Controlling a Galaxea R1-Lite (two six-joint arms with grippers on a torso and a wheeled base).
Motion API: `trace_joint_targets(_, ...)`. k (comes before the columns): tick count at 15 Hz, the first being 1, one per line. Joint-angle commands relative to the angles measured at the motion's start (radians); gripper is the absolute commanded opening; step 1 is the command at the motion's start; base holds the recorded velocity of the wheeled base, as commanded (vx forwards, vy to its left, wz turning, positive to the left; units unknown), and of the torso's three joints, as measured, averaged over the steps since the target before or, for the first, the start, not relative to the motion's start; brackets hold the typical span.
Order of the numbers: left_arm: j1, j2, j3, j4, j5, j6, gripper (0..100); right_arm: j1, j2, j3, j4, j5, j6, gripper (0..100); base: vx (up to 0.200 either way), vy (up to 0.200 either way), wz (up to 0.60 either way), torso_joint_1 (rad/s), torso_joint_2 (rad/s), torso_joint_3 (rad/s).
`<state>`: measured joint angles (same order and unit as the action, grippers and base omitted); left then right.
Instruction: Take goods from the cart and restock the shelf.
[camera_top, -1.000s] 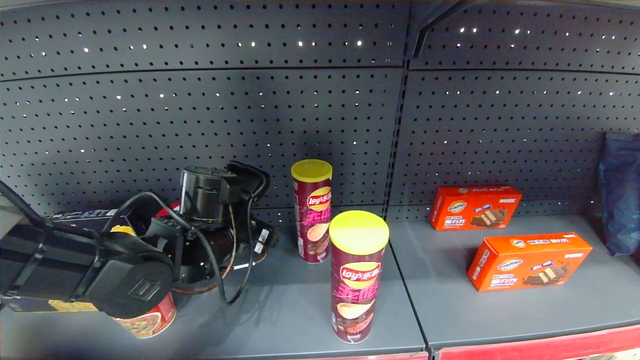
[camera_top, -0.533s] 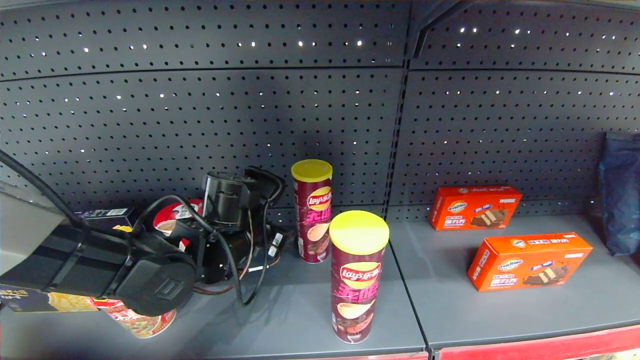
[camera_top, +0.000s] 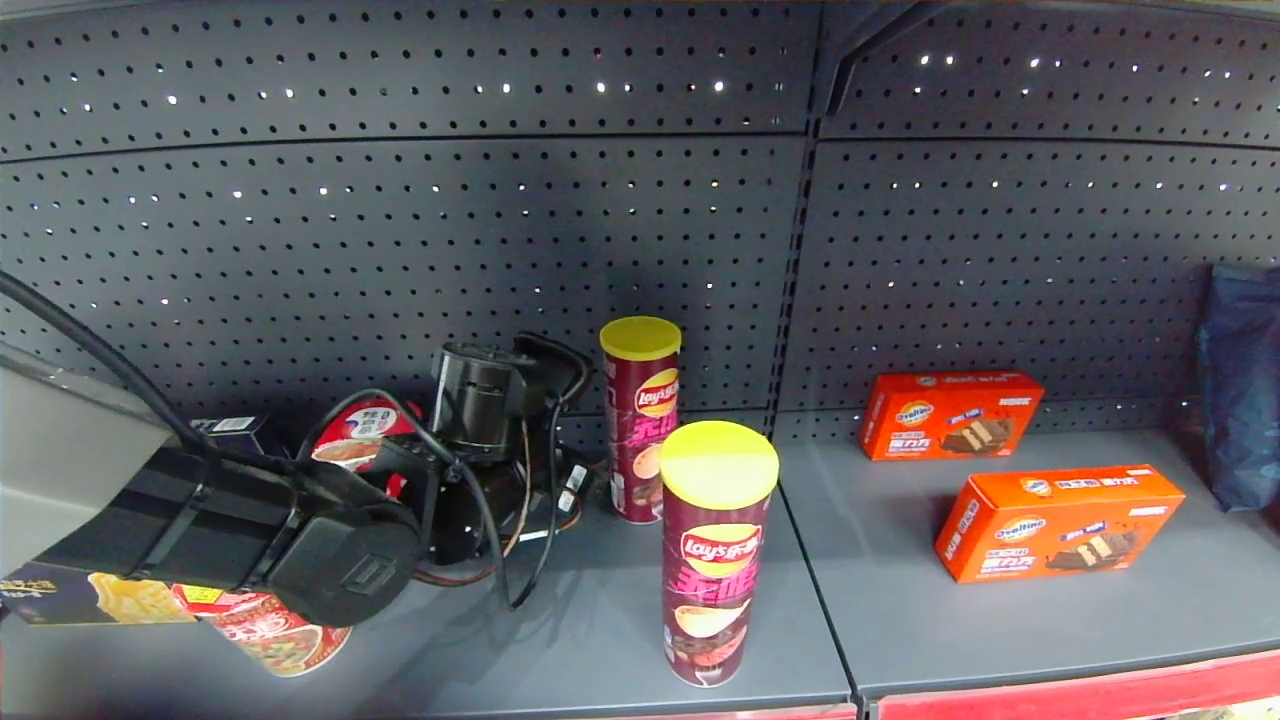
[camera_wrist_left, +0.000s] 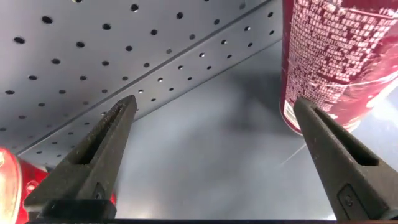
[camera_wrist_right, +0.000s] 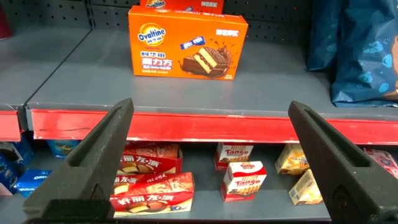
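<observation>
Two maroon chips cans with yellow lids stand on the grey shelf (camera_top: 600, 640), one at the back (camera_top: 640, 420) and one near the front (camera_top: 717, 550). My left arm's wrist (camera_top: 480, 400) lies low over the shelf just left of the back can. In the left wrist view my left gripper (camera_wrist_left: 214, 106) is open, facing the pegboard wall, with the back can (camera_wrist_left: 336, 62) right beside one finger. My right gripper (camera_wrist_right: 211, 109) is open with nothing in it, in front of the shelf's red edge (camera_wrist_right: 186, 124) and facing an orange cake box (camera_wrist_right: 186, 40).
Two orange cake boxes (camera_top: 950, 413) (camera_top: 1060, 520) lie on the right section, with a blue bag (camera_top: 1240, 385) at the far right. Red cup noodles (camera_top: 270, 635) (camera_top: 355, 440) and a dark box (camera_top: 90, 595) sit at the left. Several snack boxes (camera_wrist_right: 155, 186) fill the lower shelf.
My left arm has moved to the right along the shelf. The back chips can has shifted slightly right. A red cup behind the arm has come more into sight.
</observation>
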<state>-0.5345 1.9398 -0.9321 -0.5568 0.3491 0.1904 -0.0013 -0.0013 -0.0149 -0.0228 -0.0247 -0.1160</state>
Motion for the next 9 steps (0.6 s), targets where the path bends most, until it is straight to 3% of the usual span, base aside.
trace_joint_targets(1, -0.001, 0.008, -0.001, 0.000, 0.001, 0.000, 100, 0.000, 0.001, 0.000, 0.000, 0.000, -0.001, 100, 0.000, 0.000, 0.00, 0.000, 0.00, 0.000)
trace_joint_targets(7, 0.004, -0.048, -0.020, 0.008, 0.025, -0.019, 100, 0.000, 0.001, -0.002, 0.000, 0.000, 0.001, 100, 0.000, 0.000, 0.00, 0.000, 0.00, 0.000)
trace_joint_targets(9, 0.019, -0.137, -0.050, 0.012, 0.036, 0.009, 100, 0.000, 0.001, 0.000, 0.000, 0.000, -0.001, 100, 0.000, 0.000, 0.00, 0.000, 0.00, 0.000)
